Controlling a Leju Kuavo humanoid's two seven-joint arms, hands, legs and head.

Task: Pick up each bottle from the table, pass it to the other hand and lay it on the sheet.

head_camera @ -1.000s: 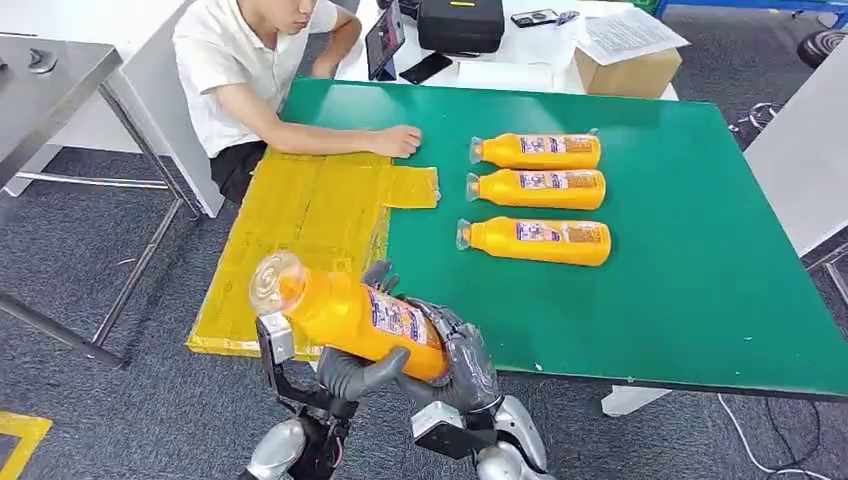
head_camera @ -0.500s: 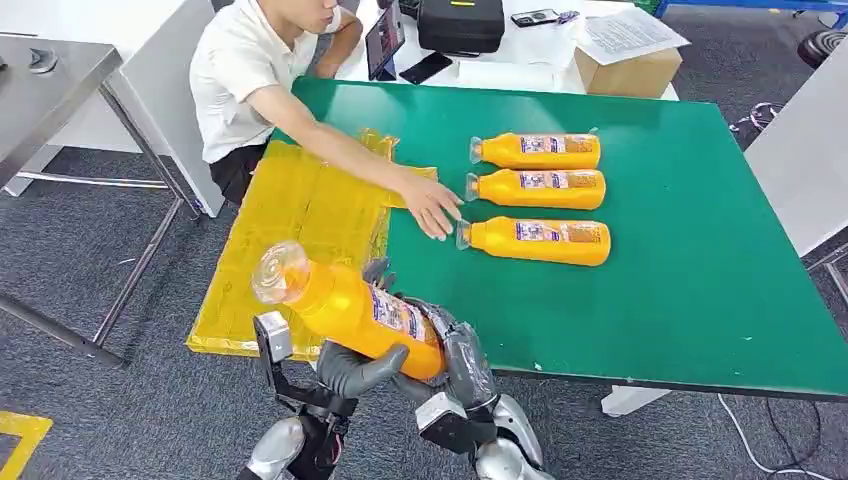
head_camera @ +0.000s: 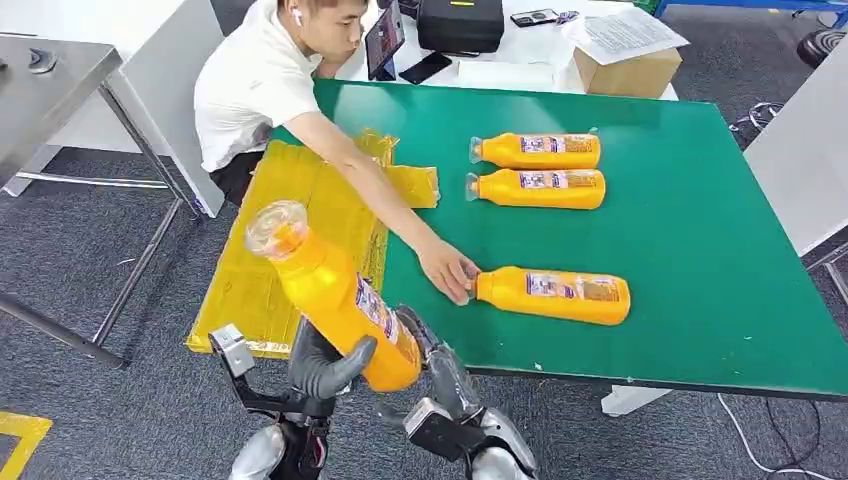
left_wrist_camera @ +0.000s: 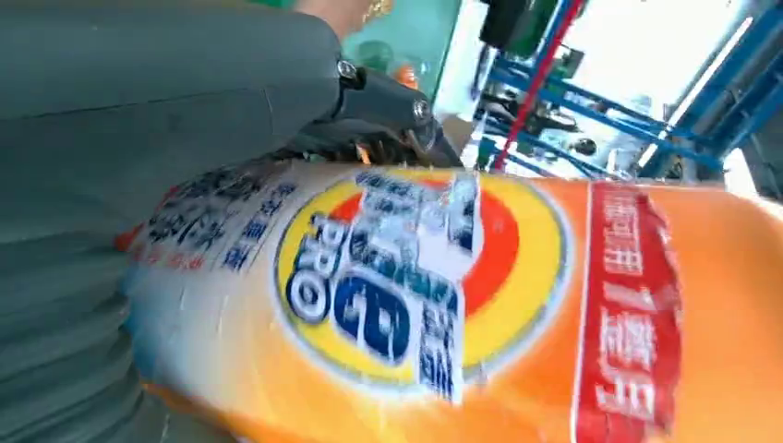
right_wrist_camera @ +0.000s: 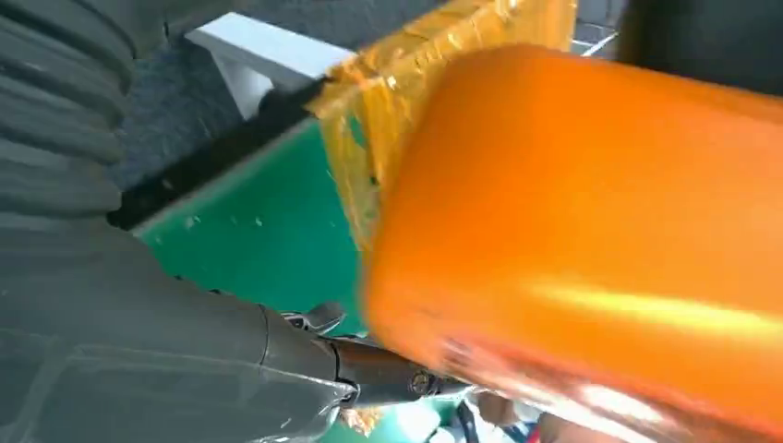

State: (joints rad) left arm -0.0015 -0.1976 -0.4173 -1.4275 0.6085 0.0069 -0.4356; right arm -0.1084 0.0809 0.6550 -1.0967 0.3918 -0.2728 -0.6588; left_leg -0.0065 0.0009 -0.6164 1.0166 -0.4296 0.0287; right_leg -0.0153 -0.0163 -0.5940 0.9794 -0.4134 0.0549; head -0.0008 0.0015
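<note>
1. The held bottle [head_camera: 335,295] sits low and centre-left in the head view, tilted with its clear cap toward the upper left. Both robot hands are on its lower body, which fits a hand-over in mid-air.
2. The left robot hand [head_camera: 325,365] wraps the bottle from below, its thick thumb curled across the front. That looks like the receiving grip, since the yellow sheet [head_camera: 300,215] lies on that side.
3. The right robot hand [head_camera: 432,362] has its fingers against the bottle's base and far side. Whether it bears weight or only steadies, I cannot tell.
4. The sheet hangs over the left edge of the green tabletop [head_camera: 700,250], just beyond the bottle's cap, so the lay-down is probably a short reach.
5. A person's hand [head_camera: 447,270] touches the cap end of the nearest lying bottle [head_camera: 553,294], apparently placing it within reach.
6. Two more bottles [head_camera: 538,169] lie side by side in the upper centre, waiting.
</note>
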